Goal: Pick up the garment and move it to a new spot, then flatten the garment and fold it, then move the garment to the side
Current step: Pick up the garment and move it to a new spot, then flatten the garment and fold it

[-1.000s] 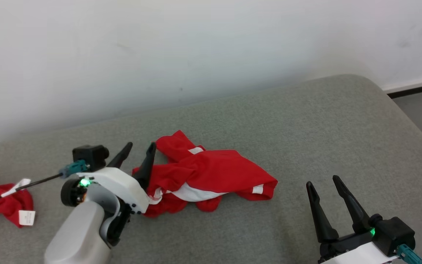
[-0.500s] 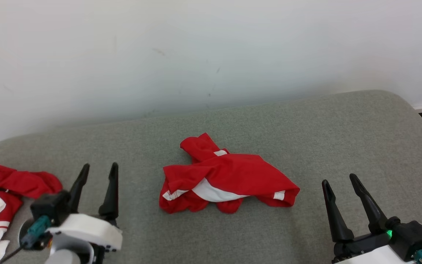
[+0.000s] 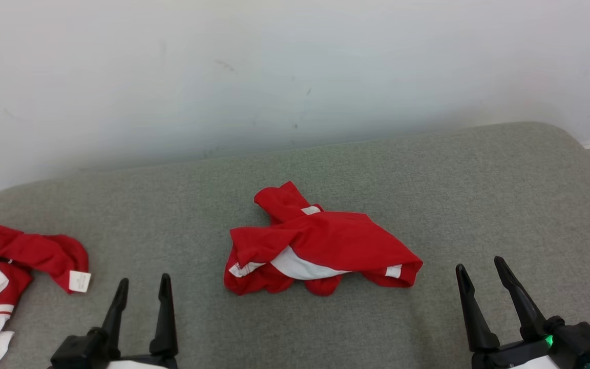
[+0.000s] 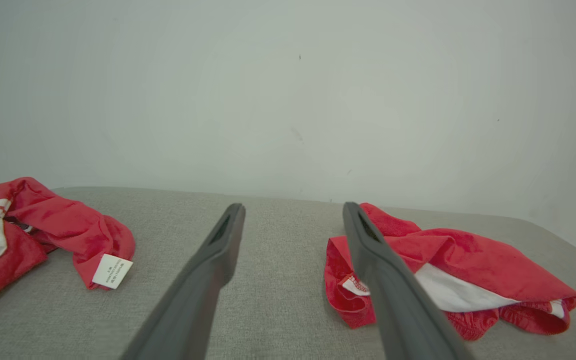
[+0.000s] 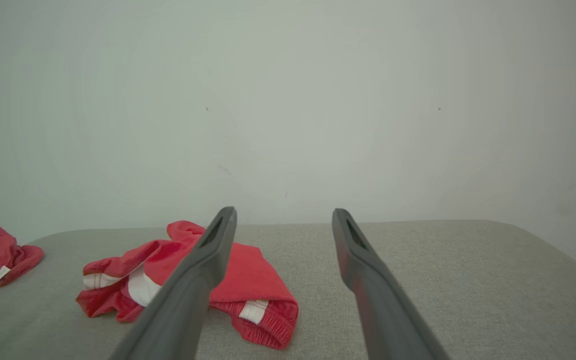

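I count two red garments, centre garment (image 3: 320,246) and left garment (image 3: 23,253), and two empty grippers spread wide: left gripper (image 3: 144,281) since withdrawn nearward, right gripper (image 3: 479,264) unchanged.

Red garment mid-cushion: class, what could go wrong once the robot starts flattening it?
1. The red garment lies crumpled with layers overlapping; an end effector could pinch several layers, so it may not spread flat.
2. A similar red-and-white garment lies at the left; the left end effector might target it instead.
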Tool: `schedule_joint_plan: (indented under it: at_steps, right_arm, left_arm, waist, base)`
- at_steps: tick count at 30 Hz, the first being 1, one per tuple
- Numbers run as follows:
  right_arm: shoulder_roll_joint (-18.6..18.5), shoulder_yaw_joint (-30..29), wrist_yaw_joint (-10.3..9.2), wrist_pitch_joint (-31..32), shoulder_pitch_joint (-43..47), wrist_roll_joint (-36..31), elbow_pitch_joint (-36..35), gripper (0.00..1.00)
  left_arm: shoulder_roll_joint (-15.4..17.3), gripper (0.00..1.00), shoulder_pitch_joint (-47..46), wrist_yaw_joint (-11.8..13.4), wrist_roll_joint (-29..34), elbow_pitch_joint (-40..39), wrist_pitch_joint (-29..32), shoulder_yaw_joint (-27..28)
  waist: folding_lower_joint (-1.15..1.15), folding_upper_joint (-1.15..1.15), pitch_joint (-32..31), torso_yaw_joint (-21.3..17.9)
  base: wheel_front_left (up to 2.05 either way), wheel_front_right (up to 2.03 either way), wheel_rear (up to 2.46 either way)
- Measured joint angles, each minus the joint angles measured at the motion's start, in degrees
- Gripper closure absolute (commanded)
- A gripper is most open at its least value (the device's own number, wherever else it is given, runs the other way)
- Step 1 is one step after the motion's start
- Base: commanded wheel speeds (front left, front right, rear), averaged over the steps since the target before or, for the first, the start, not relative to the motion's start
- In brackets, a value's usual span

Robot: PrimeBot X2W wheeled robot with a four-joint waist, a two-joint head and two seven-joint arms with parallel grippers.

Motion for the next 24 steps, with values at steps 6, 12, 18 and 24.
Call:
schedule_joint_plan:
  at_steps: [6,12,18,24]
  right_arm:
    - [-0.27,0.41,0.0,0.0,-0.09,-0.07,0.42,0.0]
    - [-0.34,0.51,0.0,0.0,-0.33,-0.08,0.69,0.0]
    - [-0.23,0.52,0.0,0.0,-0.33,-0.08,0.92,0.0]
    - [-0.11,0.51,0.0,0.0,-0.37,-0.08,1.1,0.0]
  left_arm:
    - [-2.41,0.0,0.4,-2.3,2.67,-0.71,0.0,2.88]
    - [-3.74,0.0,0.34,-4.44,3.66,-0.63,0.0,5.01]
    - [-4.66,0.0,0.26,-5.54,5.04,-0.12,0.0,5.58]
    - [-5.08,0.0,0.05,-6.59,5.78,0.64,0.0,6.04]
  waist:
    - [0.0,0.0,0.06,-0.32]
    - [0.0,0.0,0.05,-0.78]
    - [0.0,0.0,0.06,-0.99]
    - [0.0,0.0,0.03,-1.01]
  base:
    - [0.0,0.0,0.0]
    - [0.0,0.0,0.0]
    - [0.0,0.0,0.0]
    - [0.0,0.0,0.0]
